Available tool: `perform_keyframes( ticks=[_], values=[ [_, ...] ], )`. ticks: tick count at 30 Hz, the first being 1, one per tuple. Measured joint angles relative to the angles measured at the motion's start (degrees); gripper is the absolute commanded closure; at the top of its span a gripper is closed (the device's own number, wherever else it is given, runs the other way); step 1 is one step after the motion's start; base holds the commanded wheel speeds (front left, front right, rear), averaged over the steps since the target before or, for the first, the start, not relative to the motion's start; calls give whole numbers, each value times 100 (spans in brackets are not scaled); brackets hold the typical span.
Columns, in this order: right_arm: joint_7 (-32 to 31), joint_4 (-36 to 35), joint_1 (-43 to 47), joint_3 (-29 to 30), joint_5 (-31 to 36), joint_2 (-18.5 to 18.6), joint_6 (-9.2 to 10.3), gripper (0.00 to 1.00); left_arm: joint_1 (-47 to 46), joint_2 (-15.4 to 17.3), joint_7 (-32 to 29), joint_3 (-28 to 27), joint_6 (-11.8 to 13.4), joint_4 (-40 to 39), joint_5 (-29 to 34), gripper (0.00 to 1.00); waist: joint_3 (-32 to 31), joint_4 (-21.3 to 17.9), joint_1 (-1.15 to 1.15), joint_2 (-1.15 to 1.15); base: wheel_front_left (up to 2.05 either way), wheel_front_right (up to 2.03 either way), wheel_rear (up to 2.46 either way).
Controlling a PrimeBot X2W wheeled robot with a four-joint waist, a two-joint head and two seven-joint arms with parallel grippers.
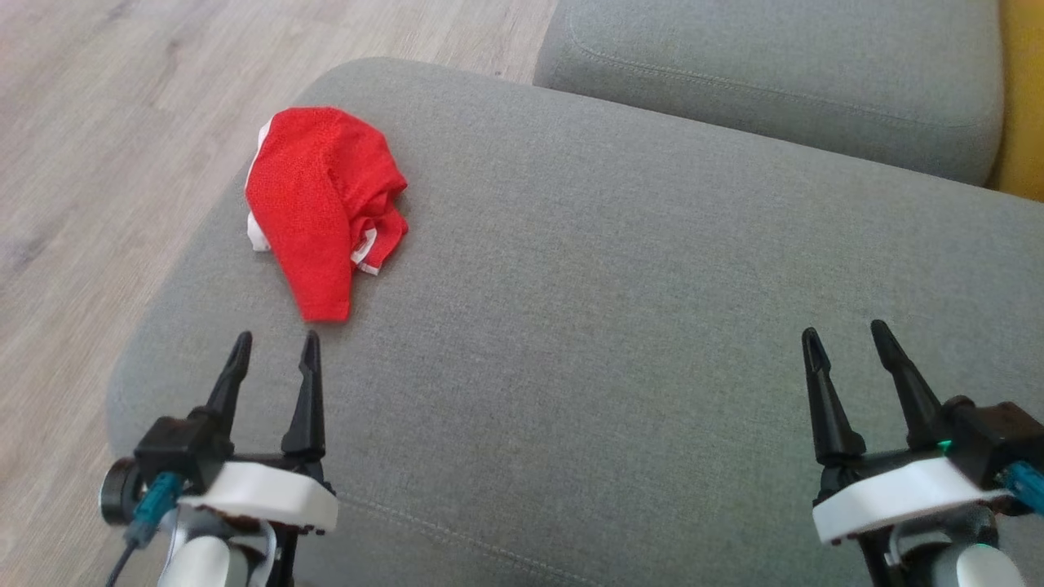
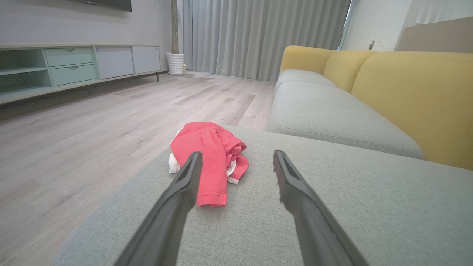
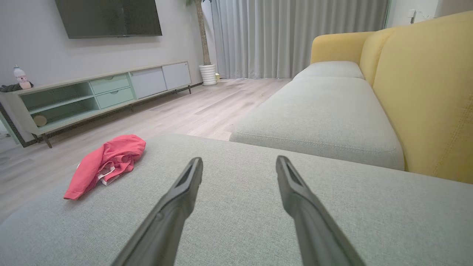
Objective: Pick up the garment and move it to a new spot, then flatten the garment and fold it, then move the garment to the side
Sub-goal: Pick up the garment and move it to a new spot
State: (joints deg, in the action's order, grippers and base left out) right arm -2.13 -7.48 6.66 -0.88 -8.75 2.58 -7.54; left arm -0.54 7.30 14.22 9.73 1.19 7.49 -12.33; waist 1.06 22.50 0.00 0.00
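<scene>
The red garment (image 1: 322,208), trimmed in white, lies crumpled on the grey sofa cushion (image 1: 620,293) near its left edge, close to the wooden floor (image 1: 90,139) — one narrow end of it trails toward the robot. The left end effector (image 1: 276,341) hovers just short of that end, its two dark fingers spread wide and holding nothing; in its wrist view one finger overlaps the cloth, though I cannot tell whether it touches. The right end effector (image 1: 846,330) — equally wide open and empty — hangs over bare cushion, well apart from the garment.
</scene>
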Motion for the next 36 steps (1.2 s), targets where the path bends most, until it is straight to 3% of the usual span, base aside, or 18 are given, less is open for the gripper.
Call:
perform_keyframes(
  ticks=[8, 15, 25, 29, 32, 34, 36],
  values=[
    [-83, -90, -21, -2, 13, 0, 0, 0, -126, 8, 7, -143, 16, -1, -105, 0, 223, -22, 0, 0, 0, 0, 0],
    [-322, -411, -461, 5, 283, 0, 0, 0, -1196, 11, 30, -439, -53, 498, -296, 0, 853, -151, 0, 0, 0, 0, 0],
    [-506, -662, -1139, -27, 548, 9, 0, 0, -3083, 180, 46, -1028, -459, 3123, -699, 0, 2000, -497, 1, 0, 0, 0, 0],
    [-546, -670, -1289, -38, 581, 13, 0, 0, -3854, 305, -108, -1046, -647, 4612, -860, 0, 2358, -683, 2, 0, 0, 0, 0],
    [-545, -669, -1342, -43, 579, 14, 0, 0, -4197, 342, -232, -1035, -761, 5242, -969, 0, 2453, -783, 1, 0, 0, 0, 0],
    [-543, -653, -1350, -41, 578, 15, 0, 0, -4362, 361, -255, -1009, -805, 5530, -1004, 100, 2479, -826, 2, 0, 0, 0, 0],
    [-498, -617, -1352, -36, 544, 15, 0, 0, -4487, 374, -244, -961, -827, 5713, -1004, 100, 2467, -849, 1, 0, 0, 0, 0]
  ],
)
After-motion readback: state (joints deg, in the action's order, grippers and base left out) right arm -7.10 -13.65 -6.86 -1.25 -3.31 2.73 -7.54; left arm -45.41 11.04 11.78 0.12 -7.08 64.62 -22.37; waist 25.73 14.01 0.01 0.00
